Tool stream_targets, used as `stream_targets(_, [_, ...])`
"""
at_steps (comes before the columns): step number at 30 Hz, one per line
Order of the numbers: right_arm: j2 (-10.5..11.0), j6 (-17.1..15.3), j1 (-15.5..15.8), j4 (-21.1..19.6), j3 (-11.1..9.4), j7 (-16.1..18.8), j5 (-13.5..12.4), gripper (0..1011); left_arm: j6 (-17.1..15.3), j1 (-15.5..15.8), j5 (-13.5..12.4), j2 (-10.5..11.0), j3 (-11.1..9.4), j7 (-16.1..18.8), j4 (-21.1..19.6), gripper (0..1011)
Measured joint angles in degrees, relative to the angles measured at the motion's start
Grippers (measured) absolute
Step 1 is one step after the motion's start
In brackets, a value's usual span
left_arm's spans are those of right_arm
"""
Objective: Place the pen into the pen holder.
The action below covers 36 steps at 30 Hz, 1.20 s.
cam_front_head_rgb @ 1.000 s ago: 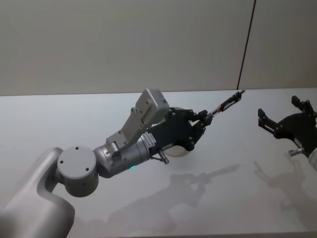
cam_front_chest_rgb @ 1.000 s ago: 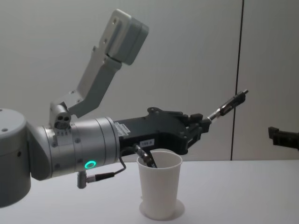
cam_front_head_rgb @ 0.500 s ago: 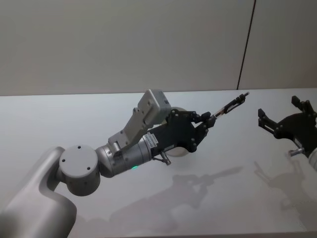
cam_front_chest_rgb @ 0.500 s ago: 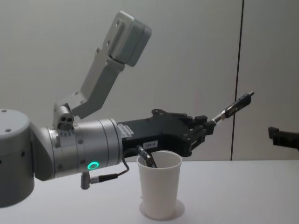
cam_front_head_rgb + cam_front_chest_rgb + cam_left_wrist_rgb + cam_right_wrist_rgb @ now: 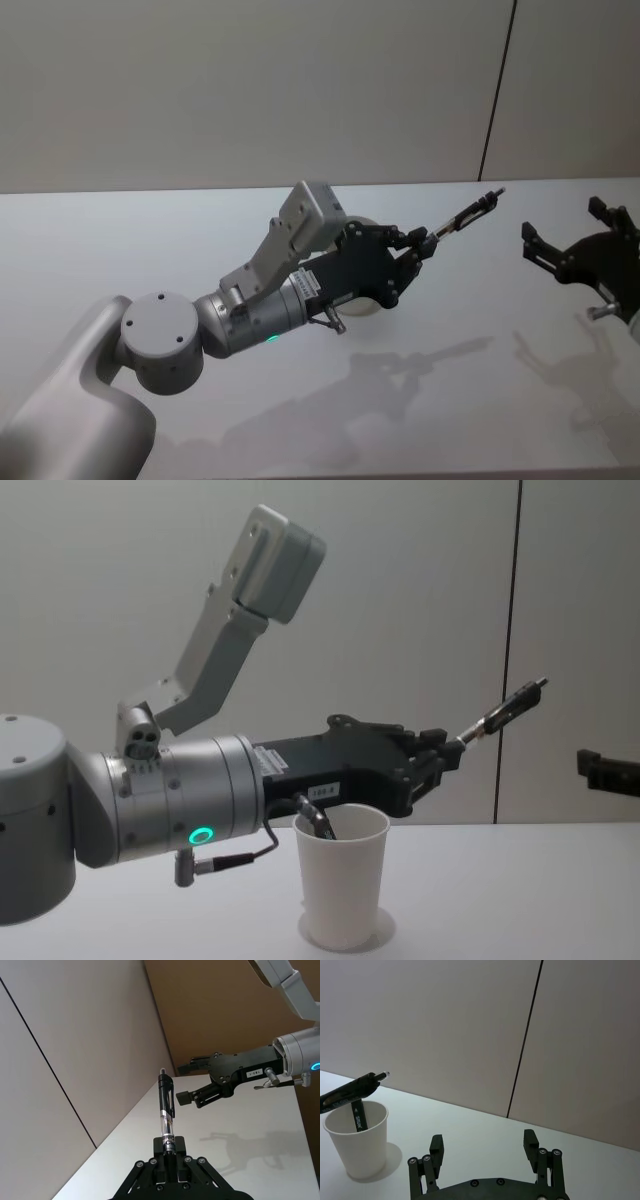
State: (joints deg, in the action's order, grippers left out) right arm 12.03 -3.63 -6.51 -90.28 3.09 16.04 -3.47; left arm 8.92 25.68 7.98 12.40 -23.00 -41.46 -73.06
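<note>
The pen holder (image 5: 343,885) is a white paper cup standing on the table, with one dark pen (image 5: 318,823) leaning inside it. My left gripper (image 5: 445,750) hovers just above and beyond the cup's rim, shut on the lower end of a black pen (image 5: 505,710) that slants up and to the right. The wrist view shows that pen (image 5: 166,1107) rising from the shut left gripper (image 5: 169,1152). From above, the cup (image 5: 358,306) is mostly hidden under the left gripper (image 5: 420,243). My right gripper (image 5: 560,225) waits at the right, open and holding nothing, facing the cup (image 5: 357,1140).
The white table (image 5: 150,240) runs back to a plain wall with a dark vertical seam (image 5: 497,90). My left arm's wrist camera (image 5: 275,550) stands high, up and to the left of the cup.
My left gripper has carried the pen a little to the right. The right gripper has barely shifted.
</note>
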Motion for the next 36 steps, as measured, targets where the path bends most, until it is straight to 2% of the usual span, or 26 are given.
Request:
stream_targets(7, [0.75, -0.9, 0.55, -0.43, -0.75, 1.85, -2.92, 1002, 0.02, 0.04, 0.04, -0.03, -0.02, -0.08, 0.05, 137])
stream_targets(21, [3.11, -4.34, 1.24, 0.07, -2.75, 9.66, -11.3, 1002, 0.03, 0.08, 0.06, -0.03, -0.01, -0.15, 0.11, 137])
stream_targets(29, [4.49, -6.64, 1.49, 1.08, -3.79, 16.66, -18.15, 1002, 0.02, 0.08, 0.05, -0.03, -0.01, -0.18, 0.12, 137])
stream_targets(33, [4.88, -7.73, 1.54, 1.51, -4.06, 19.3, -21.22, 1002, 0.02, 0.08, 0.05, -0.03, -0.01, -0.18, 0.12, 137])
stream_targets(34, [4.88, -7.73, 1.54, 1.51, -4.06, 19.3, -21.22, 1002, 0.02, 0.08, 0.05, -0.03, -0.01, -0.18, 0.11, 137])
stream_targets(36, [5.13, -8.74, 1.56, 1.86, -4.24, 21.2, -23.75, 1002, 0.02, 0.08, 0.05, -0.03, -0.01, -0.18, 0.12, 137])
